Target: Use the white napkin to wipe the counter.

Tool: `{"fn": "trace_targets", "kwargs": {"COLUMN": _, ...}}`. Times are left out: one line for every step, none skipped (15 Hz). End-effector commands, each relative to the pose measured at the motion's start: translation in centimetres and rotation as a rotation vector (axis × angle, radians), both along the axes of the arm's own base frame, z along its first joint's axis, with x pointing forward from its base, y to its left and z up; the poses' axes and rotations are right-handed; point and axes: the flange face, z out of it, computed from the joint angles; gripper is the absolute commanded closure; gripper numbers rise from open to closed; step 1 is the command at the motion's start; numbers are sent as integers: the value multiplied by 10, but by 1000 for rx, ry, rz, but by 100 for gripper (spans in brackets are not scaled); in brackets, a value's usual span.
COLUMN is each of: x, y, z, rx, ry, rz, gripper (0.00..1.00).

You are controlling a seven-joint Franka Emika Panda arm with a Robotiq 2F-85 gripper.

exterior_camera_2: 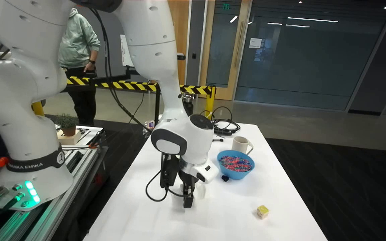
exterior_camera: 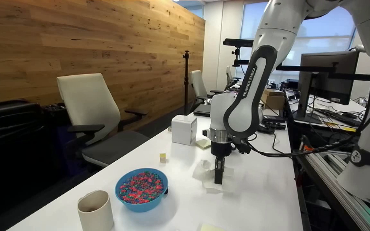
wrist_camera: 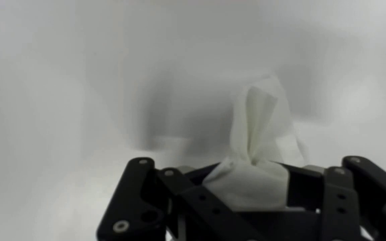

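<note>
Your gripper (exterior_camera: pixel 218 180) is closed on the bunched napkin (wrist_camera: pixel 266 144); its folds flare to both sides of the grip, close to the worktop (exterior_camera: pixel 262 205) you must wipe, contact hard to tell.

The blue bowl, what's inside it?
Lots of small red, green and dark blue bits lie inside the blue bowl. They cover its bottom, so I can't see whether anything else is hidden underneath.

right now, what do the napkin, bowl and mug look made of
Napkin: probably thin matt paper, going by its creased folds. Bowl: likely smooth plastic, evenly blue with a thin rim. Mug: matt beige, ceramic or plastic, can't tell which.
</note>
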Motion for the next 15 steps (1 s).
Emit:
{"fn": "trace_targets", "kwargs": {"x": 7, "y": -11, "z": 0, "rx": -11, "ry": -117, "rz": -12, "gripper": 100}}
{"fn": "trace_targets", "kwargs": {"x": 8, "y": -15, "z": -1, "rx": -27, "ry": -147, "rz": -6, "gripper": 100}}
{"fn": "trace_targets", "kwargs": {"x": 9, "y": -20, "z": -1, "rx": -45, "ry": -165, "rz": 3, "gripper": 100}}
{"fn": "trace_targets", "kwargs": {"x": 8, "y": -24, "z": -2, "rx": -63, "ry": -178, "rz": 13, "gripper": 100}}
{"fn": "trace_targets", "kwargs": {"x": 6, "y": -28, "z": -3, "rx": -77, "ry": -185, "rz": 24, "gripper": 100}}
{"fn": "trace_targets", "kwargs": {"x": 5, "y": -32, "z": -3, "rx": -89, "ry": -187, "rz": 35, "gripper": 100}}
{"fn": "trace_targets", "kwargs": {"x": 3, "y": -35, "z": -3, "rx": -99, "ry": -187, "rz": 51, "gripper": 100}}
{"fn": "trace_targets", "kwargs": {"x": 1, "y": -38, "z": -3, "rx": -108, "ry": -190, "rz": 68, "gripper": 100}}
{"fn": "trace_targets", "kwargs": {"x": 0, "y": -42, "z": -2, "rx": -117, "ry": -188, "rz": 85, "gripper": 100}}
{"fn": "trace_targets", "kwargs": {"x": -1, "y": -44, "z": -1, "rx": -125, "ry": -180, "rz": 99, "gripper": 100}}
{"fn": "trace_targets", "kwargs": {"x": -3, "y": -47, "z": 0, "rx": -134, "ry": -169, "rz": 118, "gripper": 100}}
{"fn": "trace_targets", "kwargs": {"x": -5, "y": -49, "z": 1, "rx": -141, "ry": -159, "rz": 133, "gripper": 100}}
{"fn": "trace_targets", "kwargs": {"x": -7, "y": -50, "z": 1, "rx": -145, "ry": -133, "rz": 149, "gripper": 100}}
{"fn": "trace_targets", "kwargs": {"x": -11, "y": -52, "z": 2, "rx": -148, "ry": -110, "rz": 165, "gripper": 100}}
{"fn": "trace_targets", "kwargs": {"x": -14, "y": -52, "z": 3, "rx": -147, "ry": -81, "rz": 182, "gripper": 100}}
